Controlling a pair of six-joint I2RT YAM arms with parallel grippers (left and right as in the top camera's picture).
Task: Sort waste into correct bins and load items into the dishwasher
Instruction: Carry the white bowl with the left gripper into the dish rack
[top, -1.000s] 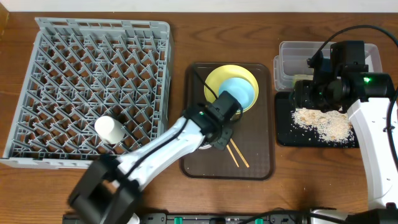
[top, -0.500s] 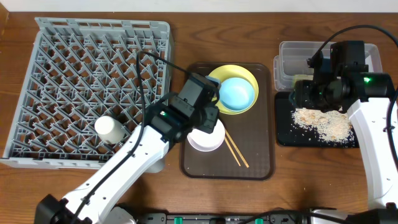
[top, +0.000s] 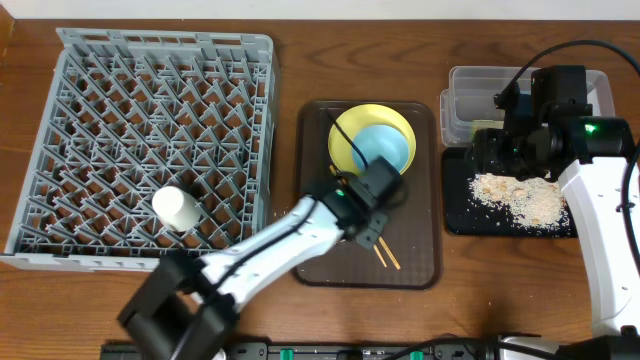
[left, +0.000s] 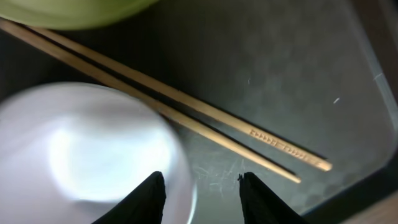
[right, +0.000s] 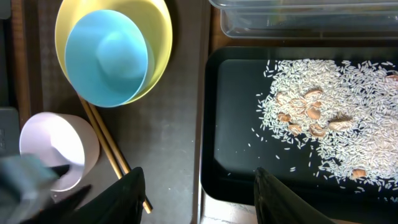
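Observation:
On the brown tray, the white bowl (left: 87, 149) lies next to the wooden chopsticks (left: 186, 118). My left gripper (left: 202, 186) is open and low over the bowl's rim, one finger over the bowl and one over the tray. In the overhead view the left gripper (top: 368, 222) hides the bowl. The light blue bowl (top: 382, 150) sits in the yellow plate (top: 345, 130). A small white cup (top: 175, 208) stands in the grey dishwasher rack (top: 150, 60). My right gripper (right: 199, 186) is open and empty above the black tray (right: 236, 124), which holds rice crumbs (right: 323, 106).
The brown serving tray (top: 420, 270) lies between the rack and the two bins. The clear tub (top: 470, 95) stands behind the black tray (top: 455, 215). The right arm (top: 600, 200) rises along the table's right side.
The left arm swung left off the white bowl, then came back right over it. Its jaws went from shut to open. The right arm has not moved.

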